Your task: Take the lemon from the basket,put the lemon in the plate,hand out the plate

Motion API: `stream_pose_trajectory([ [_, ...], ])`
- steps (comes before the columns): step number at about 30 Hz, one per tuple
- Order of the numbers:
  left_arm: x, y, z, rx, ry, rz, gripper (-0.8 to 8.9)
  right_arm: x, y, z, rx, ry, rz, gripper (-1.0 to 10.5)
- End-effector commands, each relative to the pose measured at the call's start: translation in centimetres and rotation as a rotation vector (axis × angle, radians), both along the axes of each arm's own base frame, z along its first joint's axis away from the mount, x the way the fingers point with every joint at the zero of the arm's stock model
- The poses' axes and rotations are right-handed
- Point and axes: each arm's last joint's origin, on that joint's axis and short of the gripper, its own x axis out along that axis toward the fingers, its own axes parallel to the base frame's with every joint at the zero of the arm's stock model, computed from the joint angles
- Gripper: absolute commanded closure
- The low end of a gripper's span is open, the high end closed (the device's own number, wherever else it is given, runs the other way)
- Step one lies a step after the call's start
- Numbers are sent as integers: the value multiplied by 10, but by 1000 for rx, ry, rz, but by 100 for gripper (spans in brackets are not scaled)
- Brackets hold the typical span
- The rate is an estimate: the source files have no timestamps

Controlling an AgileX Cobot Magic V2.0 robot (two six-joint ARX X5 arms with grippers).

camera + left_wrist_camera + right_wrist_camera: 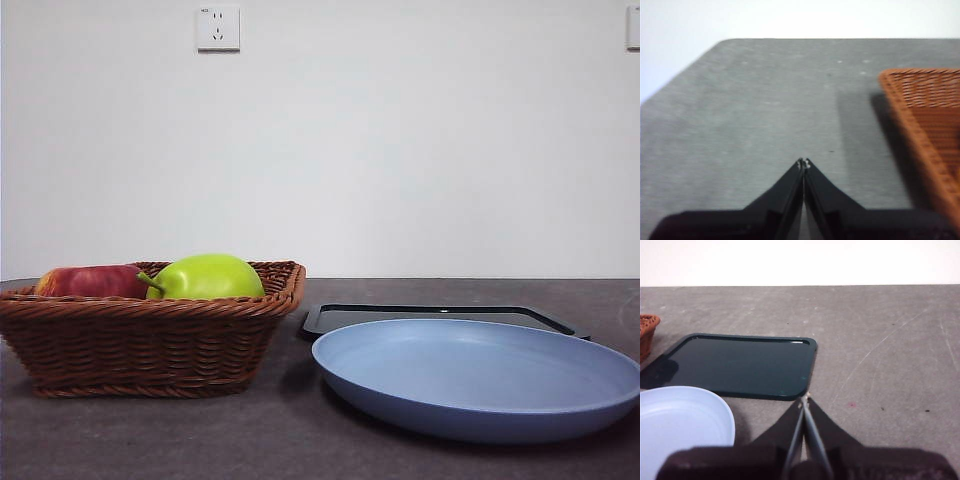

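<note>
The brown wicker basket [150, 335] stands at the left of the front view. A green stemmed fruit [205, 277] and a red apple [90, 282] show above its rim. The lemon is hidden. The light-blue plate [480, 375] lies to the right of the basket. My left gripper [803, 163] is shut and empty above bare table, beside the basket's edge [925, 115]. My right gripper [805, 399] is shut and empty, near the plate's rim [685, 425]. Neither arm shows in the front view.
A flat black tray [440, 317] lies behind the plate; it also shows in the right wrist view [740, 365]. The grey table [280, 430] runs to a white wall with a socket [218, 28].
</note>
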Motion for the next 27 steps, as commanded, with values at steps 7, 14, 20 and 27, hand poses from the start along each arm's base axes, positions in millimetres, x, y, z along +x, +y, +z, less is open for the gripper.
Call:
stream_pose_trajectory([
  [7, -1, -10, -2, -380, 25, -278, 805, 0, 0, -3, 481, 67, -78, 943],
  [14, -2, -14, 6, -449, 10, -425, 806, 0, 3, 2, 595, 85, -10, 943],
  [20, -5, -14, 26, -480, 18, -410, 806, -4, 4, 32, 599, 75, 47, 943],
  [27, 3, -14, 61, -476, 74, -416, 806, -7, 4, 81, 495, 65, 61, 943],
])
